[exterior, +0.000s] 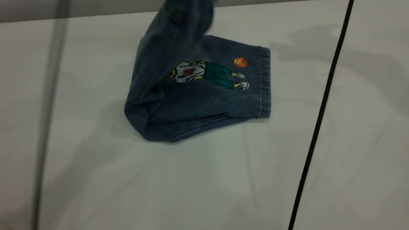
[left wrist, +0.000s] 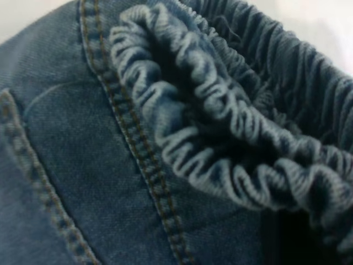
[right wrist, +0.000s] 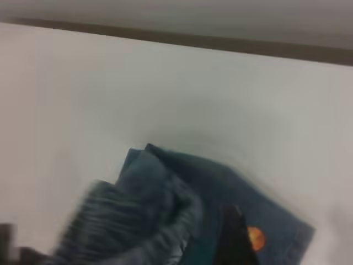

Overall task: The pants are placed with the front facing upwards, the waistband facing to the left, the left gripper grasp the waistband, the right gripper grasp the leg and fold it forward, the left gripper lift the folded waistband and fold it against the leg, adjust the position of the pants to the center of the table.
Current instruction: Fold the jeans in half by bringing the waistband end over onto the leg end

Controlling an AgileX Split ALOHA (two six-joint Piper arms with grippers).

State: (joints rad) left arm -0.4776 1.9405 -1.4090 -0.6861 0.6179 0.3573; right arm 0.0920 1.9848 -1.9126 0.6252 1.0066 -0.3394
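The exterior view looks steeply down onto the table [exterior: 204, 179] from above, taking in the pants [exterior: 204, 95] near the middle and a black cable [exterior: 319, 121] crossing at the right. The left wrist view sits very close to the denim, its frame filled by the waistband [left wrist: 220, 138] and seams. The right wrist view stands farther off, angled down over the table [right wrist: 110, 88] toward its far edge. It shares with the exterior view the basketball print [right wrist: 255, 238] [exterior: 240, 62] and the lifted cloth.
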